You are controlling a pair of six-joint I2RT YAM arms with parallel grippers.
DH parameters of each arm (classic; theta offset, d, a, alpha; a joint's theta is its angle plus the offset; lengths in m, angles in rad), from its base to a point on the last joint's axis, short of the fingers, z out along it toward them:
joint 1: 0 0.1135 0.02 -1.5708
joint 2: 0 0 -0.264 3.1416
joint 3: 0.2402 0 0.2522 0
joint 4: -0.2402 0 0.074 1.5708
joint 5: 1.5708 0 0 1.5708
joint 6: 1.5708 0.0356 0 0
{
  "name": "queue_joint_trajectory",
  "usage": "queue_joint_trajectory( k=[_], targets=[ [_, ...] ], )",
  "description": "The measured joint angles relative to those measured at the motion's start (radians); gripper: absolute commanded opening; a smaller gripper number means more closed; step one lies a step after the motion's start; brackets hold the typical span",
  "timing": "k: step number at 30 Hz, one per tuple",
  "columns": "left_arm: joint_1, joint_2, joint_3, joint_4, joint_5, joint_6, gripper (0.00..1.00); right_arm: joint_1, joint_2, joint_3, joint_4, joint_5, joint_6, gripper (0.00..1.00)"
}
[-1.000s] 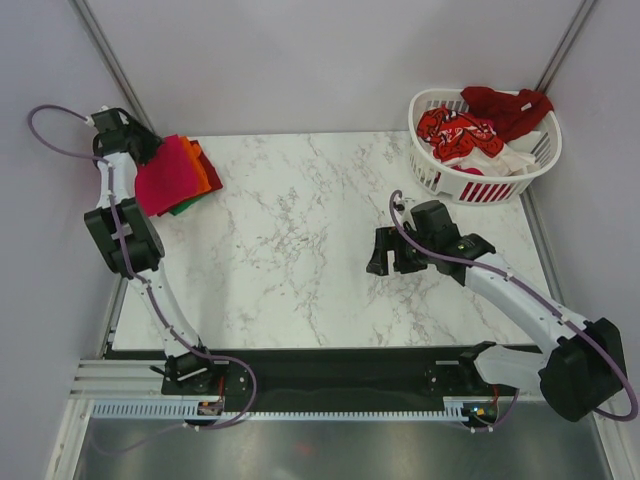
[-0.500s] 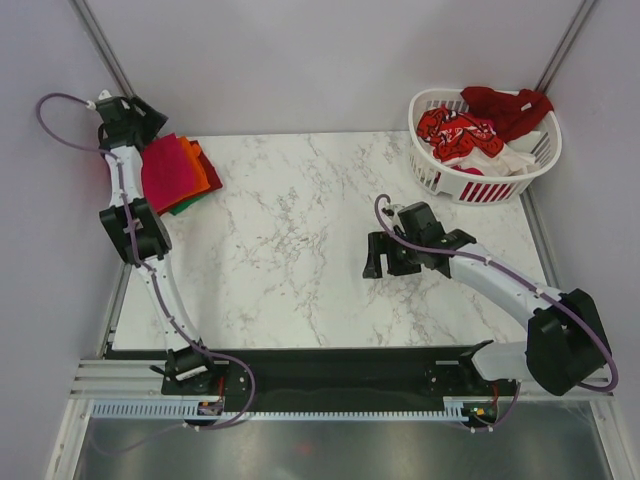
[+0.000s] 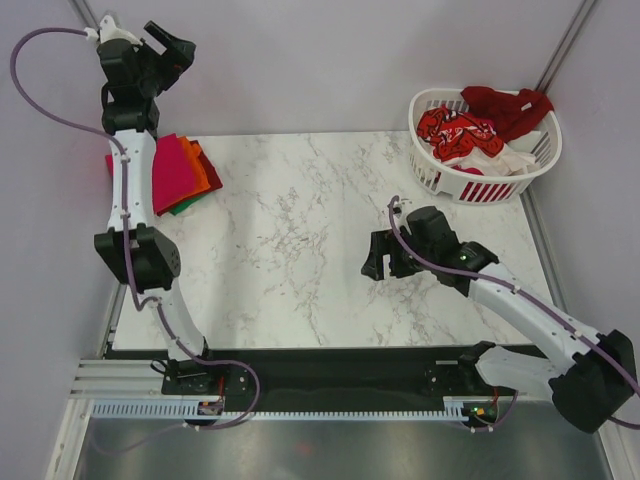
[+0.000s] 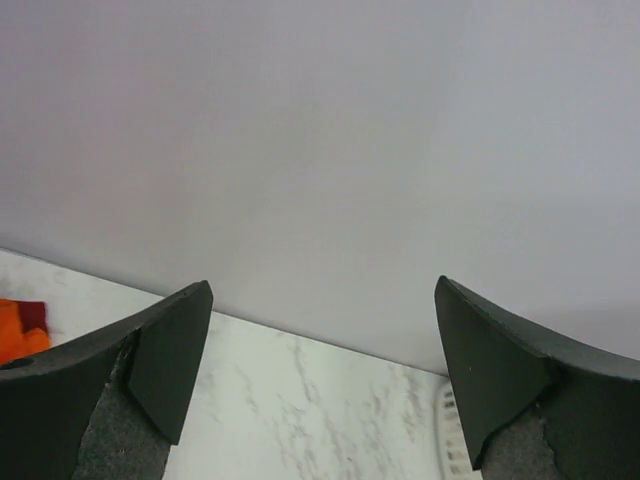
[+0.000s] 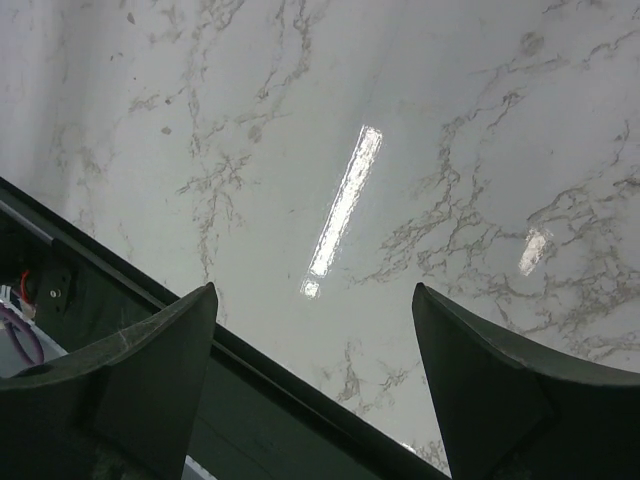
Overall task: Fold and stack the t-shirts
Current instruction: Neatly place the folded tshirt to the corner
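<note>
A stack of folded t-shirts lies at the table's far left corner: magenta-red [image 3: 172,172] on top, orange [image 3: 204,170], green [image 3: 187,207] and dark red [image 3: 213,172] edges showing beneath. A corner of the orange one shows in the left wrist view [image 4: 20,336]. More t-shirts lie crumpled in the basket: red-patterned [image 3: 452,134], dark red [image 3: 507,106], white [image 3: 512,160]. My left gripper [image 3: 182,50] is open and empty, raised high above the stack. My right gripper [image 3: 382,255] is open and empty, low over the bare table middle.
The white slatted plastic basket [image 3: 440,178] stands at the table's far right corner; its rim shows in the left wrist view [image 4: 445,430]. Grey walls enclose the table. A black rail [image 5: 250,370] runs along the near edge.
My left arm has lifted up and away from the folded stack, gripper now high near the back wall. My right gripper has shifted only slightly over the table middle.
</note>
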Motion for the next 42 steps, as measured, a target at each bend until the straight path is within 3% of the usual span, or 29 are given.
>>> queue_joint_trajectory(
  k=[9, 17, 22, 25, 31, 37, 40, 42],
  targets=[
    [-0.257, -0.607, -0.557, 0.073, 0.019, 0.098, 1.00, 0.008, -0.183, 0.003, -0.078, 0.034, 0.014, 0.89],
    [-0.253, -1.129, -1.149, 0.034, 0.057, 0.266, 1.00, 0.014, -0.356, 0.038, -0.142, 0.035, 0.031, 0.91],
    [-0.254, -1.488, -1.352, 0.066, -0.088, 0.283, 1.00, 0.014, -0.442, 0.041, -0.159, 0.028, 0.065, 0.91],
    [-0.254, -1.597, -1.421, 0.110, -0.166, 0.287, 1.00, 0.014, -0.475, 0.048, -0.172, 0.028, 0.084, 0.92],
    [-0.257, -1.607, -1.609, 0.184, -0.136, 0.279, 1.00, 0.014, -0.550, 0.110, -0.228, 0.104, 0.098, 0.93],
    [-0.286, -1.324, -1.593, 0.213, 0.089, 0.220, 1.00, 0.014, -0.599, 0.153, -0.239, 0.292, 0.119, 0.98],
    [-0.421, -1.133, -1.514, 0.170, 0.064, 0.215, 1.00, 0.014, -0.608, 0.153, -0.238, 0.410, 0.123, 0.98],
    [-0.569, -1.033, -1.437, 0.132, -0.028, 0.239, 1.00, 0.014, -0.610, 0.153, -0.233, 0.474, 0.124, 0.98]
  ],
)
